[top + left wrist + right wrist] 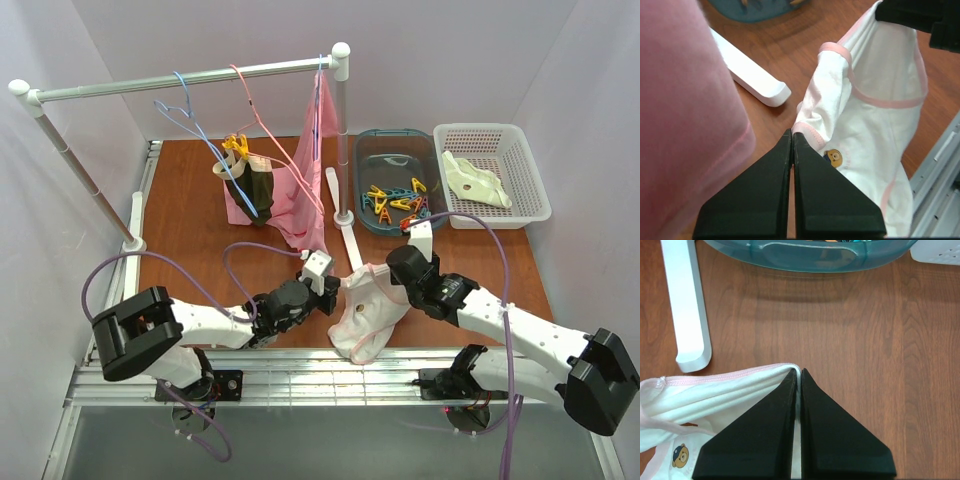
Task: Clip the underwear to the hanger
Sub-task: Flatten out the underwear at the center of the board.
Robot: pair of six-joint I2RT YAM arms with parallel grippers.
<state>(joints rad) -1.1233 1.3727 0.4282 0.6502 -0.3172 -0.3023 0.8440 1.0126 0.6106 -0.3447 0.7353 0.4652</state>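
1. Brown wooden table [200, 240], white walls on three sides, and a rack [190, 80] with a rail standing across the back.
2. Left gripper [338, 292] [792, 134]: jaws pressed together, pinching the pink-edged hem on the left side of the underwear [368, 318] [875, 125].
3. Right gripper [387, 283] [799, 372]: jaws also closed, with the waistband of the underwear [715, 390] caught between the tips.
4. The underwear hangs stretched between the two grippers, in front of the rack's right post. Its lower part droops toward the table's near edge. A small bear print [833, 157] [679, 456] shows on the fabric.
5. A white foot of the rack [752, 75] [687, 305] lies on the table just behind the underwear.
6. The hanger [187, 105] hooks on the rack's rail near its middle, tilted, well apart from the underwear.
7. A pink hanger [262, 125] and pink cloth [305, 190] hang nearer the rack's right post. Olive underwear [255, 190] hangs between them, held by yellow pegs [235, 145].
8. Just right of the rack's right post sits a teal tray [395, 133] of coloured pegs.
9. Further right of the rack, a white basket [540, 180] holds a cream garment [478, 182].
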